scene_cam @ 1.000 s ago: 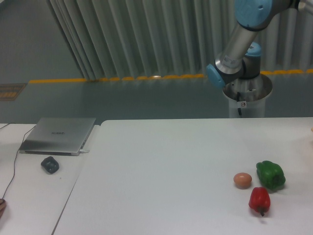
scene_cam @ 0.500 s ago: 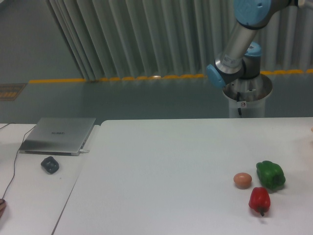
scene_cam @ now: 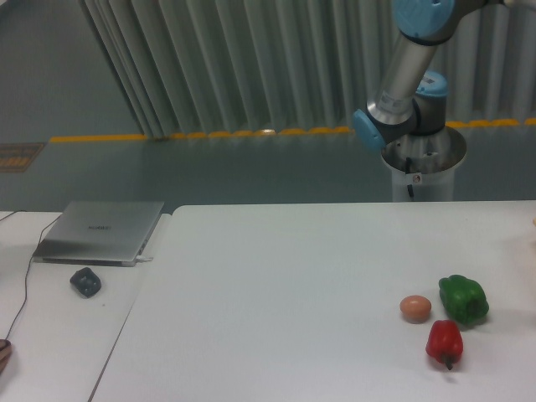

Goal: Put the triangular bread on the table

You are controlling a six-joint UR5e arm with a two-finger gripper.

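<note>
Table (scene_cam: 276,276) carrying egg (scene_cam: 415,308), green pepper (scene_cam: 463,300) and red pepper (scene_cam: 444,342); triangular bread perhaps the pale sliver at the right edge (scene_cam: 533,221), gripper out of view, its state unknowable, placement apparently pending.

On the table (scene_cam: 276,285), the egg (scene_cam: 415,308) lies left of two peppers (scene_cam: 463,299); a laptop (scene_cam: 100,232) sits on the side desk (scene_cam: 50,335).

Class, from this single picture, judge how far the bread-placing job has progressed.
Nothing looks done: the table holds only an egg, a green pepper and a red pepper. Only part of the arm shows; its fingers are out of frame. Placing the bread remains.
</note>
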